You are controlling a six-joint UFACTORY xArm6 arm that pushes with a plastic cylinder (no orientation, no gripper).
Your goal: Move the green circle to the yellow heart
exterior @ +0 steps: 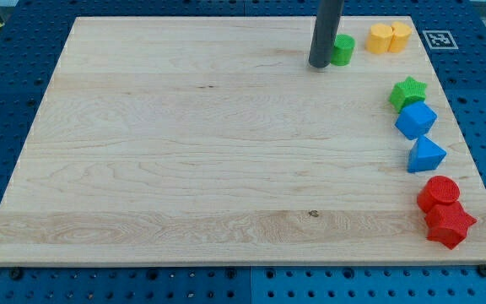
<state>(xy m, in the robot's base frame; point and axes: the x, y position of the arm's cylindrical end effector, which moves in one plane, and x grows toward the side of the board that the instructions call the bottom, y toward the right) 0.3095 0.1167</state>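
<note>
The green circle (pixel 342 49) sits near the top right of the wooden board. My tip (pixel 319 63) is at its left side, touching or nearly touching it; the rod hides the circle's left edge. The yellow heart (pixel 381 39) lies a short way to the right of the green circle, with a small gap between them. A second yellow block (pixel 400 36) stands against the heart's right side; its shape is not clear.
Along the board's right edge (pixel 471 160) lie a green star (pixel 408 91), a blue cube (pixel 416 120), a blue triangle (pixel 427 155), a red circle (pixel 440 192) and a red star-like block (pixel 450 224). A marker tag (pixel 438 39) lies beyond the top right corner.
</note>
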